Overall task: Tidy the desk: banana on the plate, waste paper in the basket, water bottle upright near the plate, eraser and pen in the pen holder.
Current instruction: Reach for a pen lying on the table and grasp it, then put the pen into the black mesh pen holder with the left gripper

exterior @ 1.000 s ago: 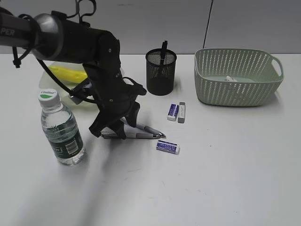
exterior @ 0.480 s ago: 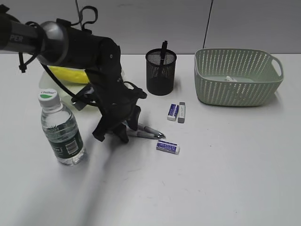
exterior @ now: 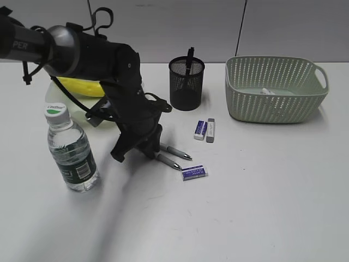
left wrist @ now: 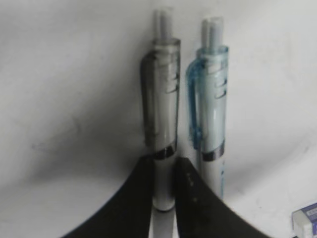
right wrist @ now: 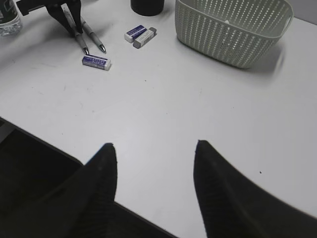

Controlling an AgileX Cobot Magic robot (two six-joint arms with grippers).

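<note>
My left gripper is down on the desk, shut on a grey-clipped pen. A second pen with a blue clip lies loose beside it. One eraser lies just past the pen tips; two more erasers lie near the pen holder, which has a pen in it. The water bottle stands upright at the left. The banana lies on the plate behind my arm. Waste paper lies in the basket. My right gripper hangs open above bare desk.
The basket stands at the back right, the pen holder at the back middle. The desk's front edge runs close under my right gripper.
My left gripper's jaws have closed onto the grey-clipped pen. That pen has swung away from the other, its tip now close to the nearest eraser. The right gripper has not moved.
</note>
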